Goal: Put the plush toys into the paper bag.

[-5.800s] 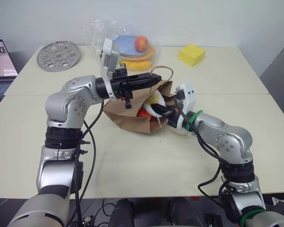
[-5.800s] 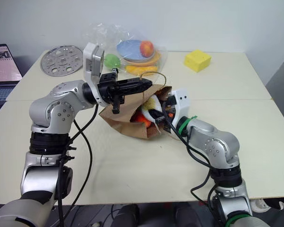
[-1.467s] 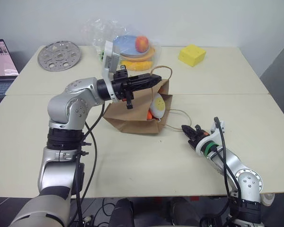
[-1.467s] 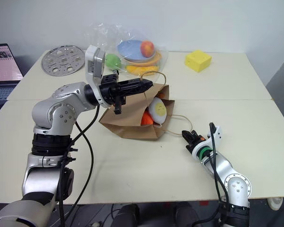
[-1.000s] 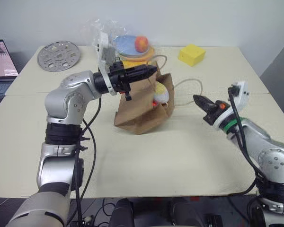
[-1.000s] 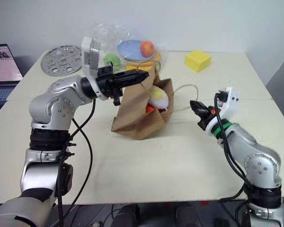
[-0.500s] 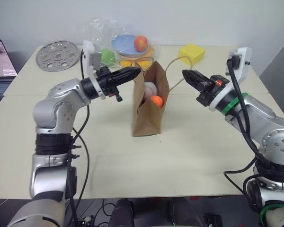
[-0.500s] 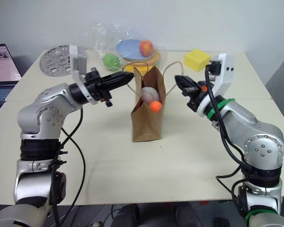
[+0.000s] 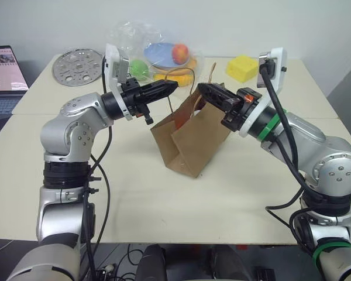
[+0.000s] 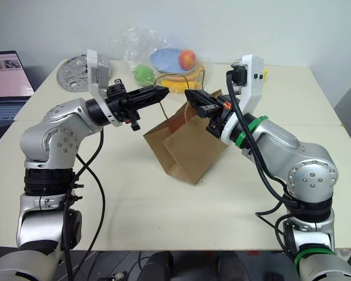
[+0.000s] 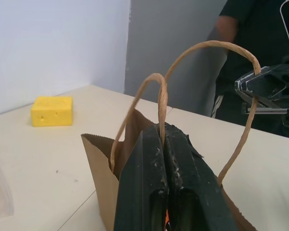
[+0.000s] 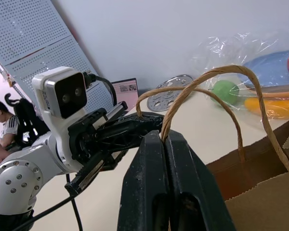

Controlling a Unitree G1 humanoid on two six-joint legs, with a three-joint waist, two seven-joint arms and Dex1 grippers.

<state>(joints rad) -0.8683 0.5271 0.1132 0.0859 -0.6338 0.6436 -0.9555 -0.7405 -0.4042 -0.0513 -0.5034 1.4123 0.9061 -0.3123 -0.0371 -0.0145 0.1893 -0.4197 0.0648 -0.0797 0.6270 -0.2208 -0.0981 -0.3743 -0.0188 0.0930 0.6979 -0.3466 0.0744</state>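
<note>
No brand, label or legible writing on any item; the laptop [image 9: 4, 70] screen at the far left table edge shows content too small to read.

Paper bag [image 9: 190, 137] sits mid-table [image 9: 164, 199], tilted, its base toward the robot, its mouth raised between the two arms. Plush toys can barely be seen; the bag's mouth faces away from the head camera.

Left gripper [image 9: 173, 85]: fingers pressed together, clamped on one twisted paper handle [image 11: 159, 103], seen running into the closed fingers in the left wrist view. Right gripper [image 10: 190, 94]: fingers together, pinching the other handle [image 12: 216, 79] at the loop.

Behind the bag: clear plastic bag [image 9: 155, 52] holding a blue plate, red-yellow fruit and a green ball. Perforated metal disc [image 9: 77, 65] at far left. Yellow sponge block [image 9: 242, 68] at far right, partly behind the right arm. A person in dark clothing [image 11: 253, 43] stands beyond the table.
</note>
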